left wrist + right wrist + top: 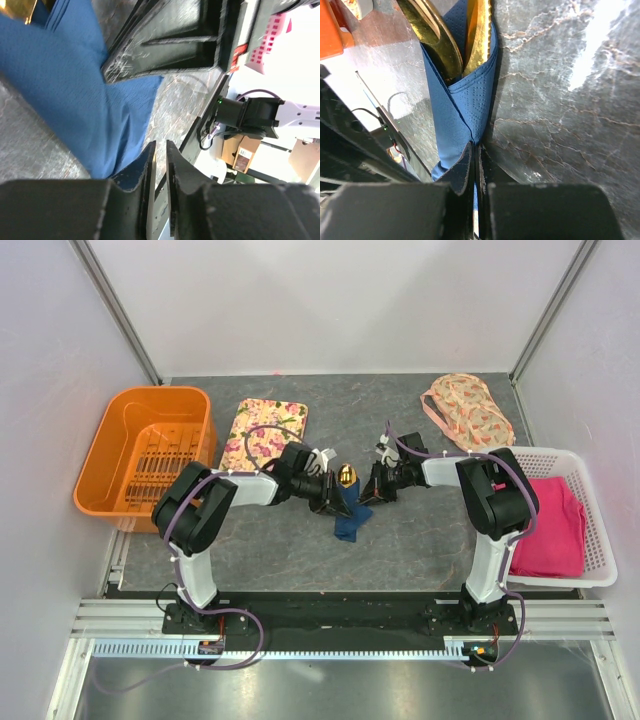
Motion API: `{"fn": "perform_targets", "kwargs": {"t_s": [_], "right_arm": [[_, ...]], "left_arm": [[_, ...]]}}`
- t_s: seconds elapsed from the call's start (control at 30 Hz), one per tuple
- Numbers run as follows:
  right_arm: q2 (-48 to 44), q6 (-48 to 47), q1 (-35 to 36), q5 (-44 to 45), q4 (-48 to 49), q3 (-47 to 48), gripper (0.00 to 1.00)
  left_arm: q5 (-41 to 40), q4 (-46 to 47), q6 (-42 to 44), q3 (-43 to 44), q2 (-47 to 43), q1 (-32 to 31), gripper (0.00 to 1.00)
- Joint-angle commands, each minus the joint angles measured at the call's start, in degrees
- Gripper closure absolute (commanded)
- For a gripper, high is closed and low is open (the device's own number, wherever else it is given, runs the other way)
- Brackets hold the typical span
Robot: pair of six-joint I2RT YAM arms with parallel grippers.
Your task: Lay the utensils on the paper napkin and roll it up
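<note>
rolling looks nearly done: right gripper (pixel 475 147) pinches shut on the paper napkin (pixel 470 100) wrapped round utensils (pixel 440 45) at twelve o'clock; left gripper (pixel 160 145), almost closed, hovers empty above it. next, tighten the roll.

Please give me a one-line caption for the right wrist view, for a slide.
Right tool pinches the lower end of the blue paper napkin folded around gold utensils, marbled table behind.

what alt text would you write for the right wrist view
The right gripper pinches the near end of the blue paper napkin, wrapped around the utensils, whose gold ends stick out at the top. A dark marbled table fills the right, with an orange bin corner at upper left.
</note>
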Motion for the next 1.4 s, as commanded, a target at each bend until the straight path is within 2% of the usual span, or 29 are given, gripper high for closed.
{"fn": "perform_targets", "kwargs": {"t_s": [0.0,0.17,0.37,0.53,0.6,0.73,0.9,1.27,1.37], "right_arm": [[4.01,-2.88,-0.13,9.71,-4.16,-1.64,1.0],[4.71,-2.27,-0.31,9.63,-4.16,-1.47,1.0],[3.92,-1.92,-0.31,8.75,-4.07,-1.38,1.0],[3.3,-1.65,-0.31,8.66,-3.81,-1.55,1.0],[3.3,-1.3,-0.31,8.4,-3.37,-1.82,1.0],[3.13,-1.3,-0.31,8.4,-3.28,-2.26,1.0],[2.95,-1.39,-0.4,8.22,-3.19,-2.7,1.0],[2.07,-0.77,-0.31,8.13,-3.28,-1.64,1.0],[1.55,-0.6,-0.4,7.78,-3.98,-1.12,0.89]], "left_arm": [[1.62,1.16,-0.83,-3.04,0.39,-0.93,0.82],[0.05,-4.99,-1.0,-3.48,3.45,-1.2,0.85],[-2.25,-8.16,0.31,-1.72,6.01,-0.85,0.86],[2.58,-4.84,3.91,-1.1,0.49,-1.2,0.85],[4.6,-2.28,3.92,-1.11,-2.42,-2.07,0.85],[5.23,-1.4,1.12,-0.93,-2.52,-3.66,0.84],[3.55,1.15,-3.02,-3.65,3.26,-3.31,0.85],[-0.4,-4.65,-3.38,-3.21,8.82,-2.96,0.9],[-0.66,-5.17,-3.38,-3.13,9.17,-2.96,0.92]]}}
